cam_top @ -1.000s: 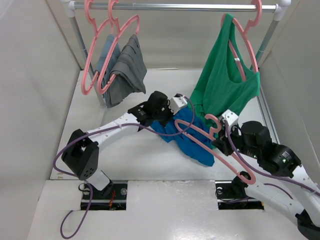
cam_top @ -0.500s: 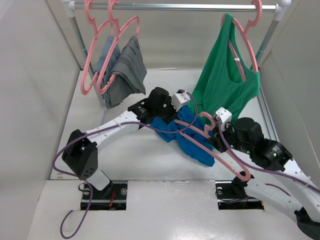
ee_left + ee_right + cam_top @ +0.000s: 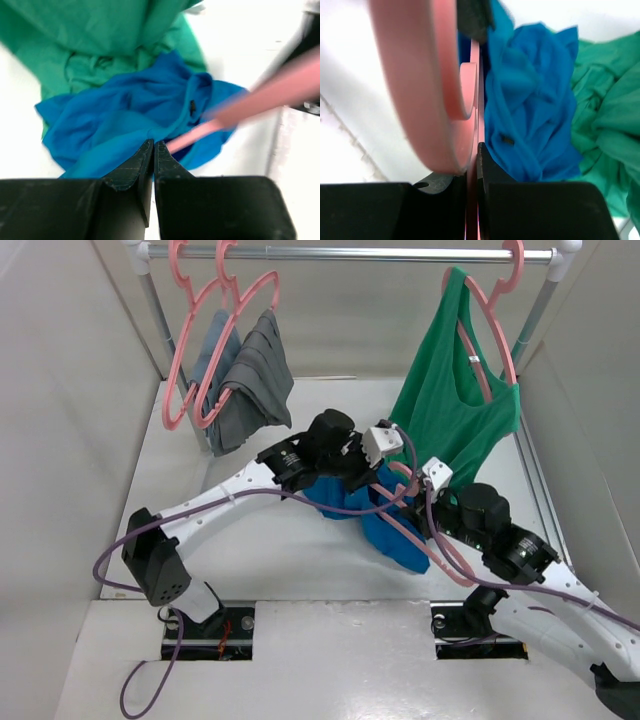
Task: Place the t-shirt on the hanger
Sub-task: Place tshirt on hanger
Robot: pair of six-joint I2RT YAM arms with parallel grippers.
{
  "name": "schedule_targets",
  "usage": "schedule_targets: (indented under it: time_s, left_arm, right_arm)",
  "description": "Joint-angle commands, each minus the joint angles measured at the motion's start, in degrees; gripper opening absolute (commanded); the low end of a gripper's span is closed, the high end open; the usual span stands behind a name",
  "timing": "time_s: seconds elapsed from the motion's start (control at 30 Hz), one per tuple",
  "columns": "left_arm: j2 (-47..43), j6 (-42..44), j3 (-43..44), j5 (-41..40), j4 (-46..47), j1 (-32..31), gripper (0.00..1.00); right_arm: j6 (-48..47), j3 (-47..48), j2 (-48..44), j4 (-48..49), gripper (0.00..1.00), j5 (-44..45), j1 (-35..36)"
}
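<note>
1. The left arm (image 3: 230, 490) is stretched low from its base towards 1 o'clock. The left gripper (image 3: 153, 146) is held over the t-shirt (image 3: 388, 532) with its fingers pressed together, and the edge of the t-shirt is pinched between them.
2. The right arm (image 3: 520, 555) is folded in towards 10 o'clock, and the right gripper (image 3: 474, 150) is clamped on a thin bar of the hanger (image 3: 440, 100).
3. The t-shirt is found crumpled on the table (image 3: 260, 550), at 7 o'clock from the green tank top (image 3: 450, 410), and is crossed by the hanger.
4. Counted: three other pink hangers (image 3: 168, 405) on the rail (image 3: 350, 254), two grey garments (image 3: 250, 380), one green top, one blue t-shirt.
</note>
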Motion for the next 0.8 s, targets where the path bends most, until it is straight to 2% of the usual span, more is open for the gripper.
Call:
schedule_targets:
  time_s: [0.0,0.17,0.33,0.47,0.5,0.63,0.73,0.77]
  left_arm:
    - [-3.61,1.80,3.40,3.73,-5.30,-2.31,0.00]
    - [-5.27,5.58,5.60,4.25,-10.31,-5.83,0.00]
    - [-6.42,10.32,4.46,6.09,-12.34,-5.84,0.00]
    - [-6.95,15.59,3.32,10.84,-14.80,-6.36,0.33]
    - [-6.95,18.48,3.31,10.85,-14.80,-6.36,0.49]
    - [-6.95,20.96,4.01,5.76,-11.56,-5.49,0.68]
    - [-8.44,20.97,3.23,1.28,-4.63,-2.76,0.72]
    - [-9.31,24.01,2.27,-2.91,-2.78,-2.76,0.79]
  right_arm:
    - [-1.86,-1.19,-1.60,15.57,0.00,3.45,0.93]
    - [-1.25,-3.04,-1.60,16.81,0.00,9.16,0.93]
    - [-0.11,-5.06,-1.60,17.86,0.00,12.07,0.93]
    - [-0.11,-6.73,-2.73,19.09,0.00,9.88,0.93]
    - [-0.63,-7.34,-2.74,19.61,0.00,9.09,0.93]
    - [-1.34,-9.54,-4.22,20.14,0.00,4.96,0.93]
    - [-1.34,-11.03,-6.68,20.15,0.00,3.46,0.93]
    - [-1.34,-11.04,-7.30,20.67,0.00,3.46,0.93]
